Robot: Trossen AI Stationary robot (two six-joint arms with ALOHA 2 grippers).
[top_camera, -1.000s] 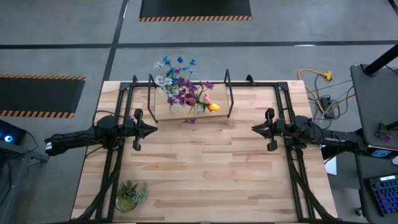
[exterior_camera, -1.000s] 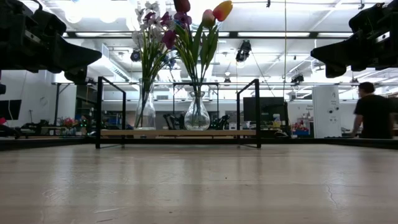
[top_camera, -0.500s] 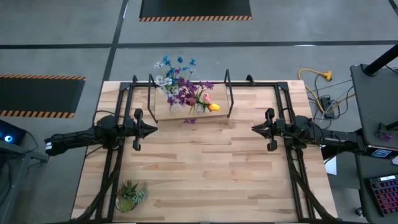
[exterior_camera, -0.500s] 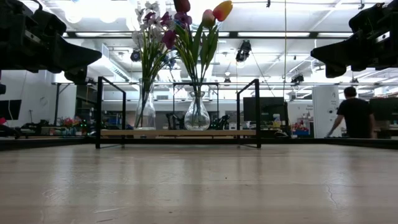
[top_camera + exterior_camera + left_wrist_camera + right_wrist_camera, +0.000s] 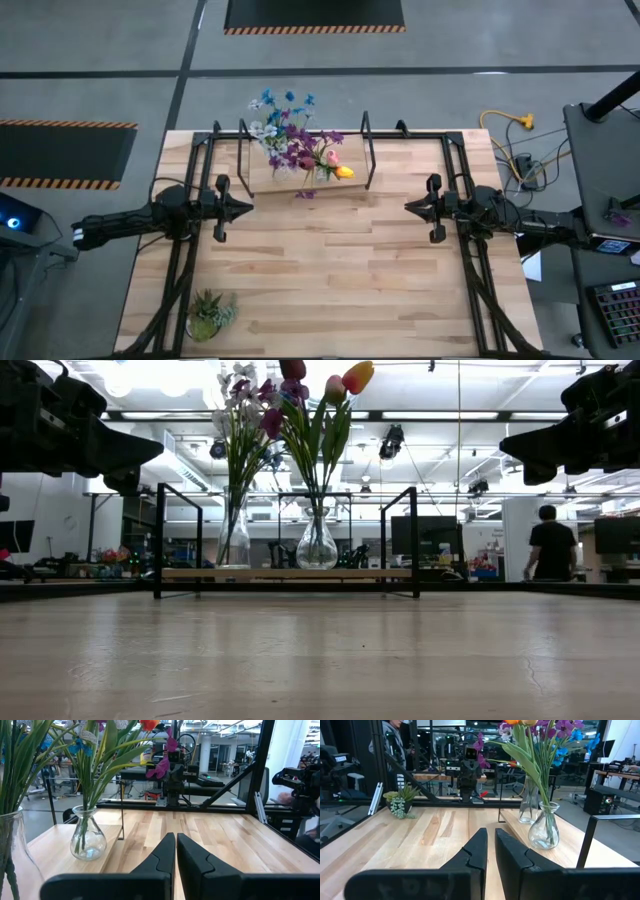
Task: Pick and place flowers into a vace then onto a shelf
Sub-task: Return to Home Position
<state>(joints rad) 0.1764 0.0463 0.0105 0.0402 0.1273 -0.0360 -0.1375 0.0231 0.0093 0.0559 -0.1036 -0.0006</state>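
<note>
Only the background person [image 5: 549,545] shifted left, right of frame; arms static. Left hand [image 5: 245,209] and right hand [image 5: 409,206] both closed, mid-frame sides. Flowers [image 5: 295,140] in vases [image 5: 317,548] on shelf [image 5: 285,574], upper centre.

A small spiky potted plant [image 5: 208,313] sat by a left corner of the wooden table [image 5: 340,290], a yellow cable [image 5: 497,117] lay off its right side, and a person [image 5: 548,545] stood far beyond it.
</note>
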